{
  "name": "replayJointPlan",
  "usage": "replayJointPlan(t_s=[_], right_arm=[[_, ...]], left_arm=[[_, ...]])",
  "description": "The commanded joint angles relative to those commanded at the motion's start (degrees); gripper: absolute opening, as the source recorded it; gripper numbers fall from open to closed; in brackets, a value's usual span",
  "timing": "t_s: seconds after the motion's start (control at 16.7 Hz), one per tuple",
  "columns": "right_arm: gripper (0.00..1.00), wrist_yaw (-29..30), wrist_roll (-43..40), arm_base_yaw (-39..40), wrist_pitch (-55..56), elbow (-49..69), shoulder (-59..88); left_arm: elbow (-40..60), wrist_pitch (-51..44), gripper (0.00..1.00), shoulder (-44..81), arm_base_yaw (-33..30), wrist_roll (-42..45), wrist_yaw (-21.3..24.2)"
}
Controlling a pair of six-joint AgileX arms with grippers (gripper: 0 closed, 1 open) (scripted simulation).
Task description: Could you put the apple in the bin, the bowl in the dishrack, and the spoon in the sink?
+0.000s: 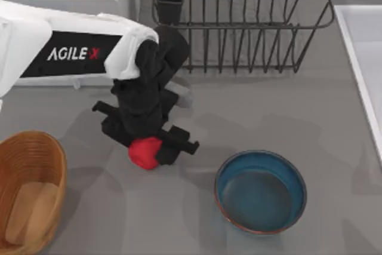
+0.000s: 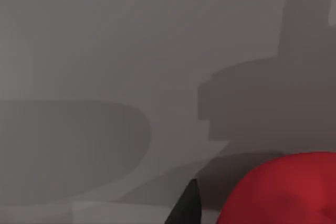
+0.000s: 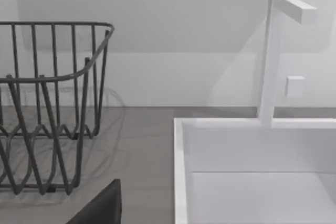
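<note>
Top view: left gripper [image 1: 156,146] is down at the apple [image 1: 145,153] on the grey desk [image 1: 310,117], mid-left. Whether its fingers have clamped the fruit I cannot tell. Bin [image 1: 36,153] sits at the near-left corner, well apart from the apple. Bowl [image 1: 261,191] near-centre, empty; dishrack [image 1: 250,22] far-centre; sink [image 1: 358,34] at the right edge. Judgement: apple step in hand. Next move calls for a firm grip, a lift, then a carry left and nearer to over the bin.
</note>
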Motion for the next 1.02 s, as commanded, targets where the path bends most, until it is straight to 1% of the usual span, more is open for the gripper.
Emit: replayJointPlan(t_s=[0.48,0.6,0.9,1.02], right_arm=[[1.00,0.0,0.0,0.0,0.0,0.0,0.0],[1.00,0.0,0.0,0.0,0.0,0.0,0.0],[1.00,0.0,0.0,0.0,0.0,0.0,0.0],[1.00,0.0,0.0,0.0,0.0,0.0,0.0]], left_arm=[[1.2,-1.3,0.00,-1.2,-0.1,-0.2,0.5],[3.8,-4.6,0.00,-2.1,-0.2,-0.3,0.6],[12.2,-17.8,0.00,-5.9,-0.2,-0.4,0.5],[14.1,-20.5,0.00,-7.2,-0.2,-0.4,0.5]])
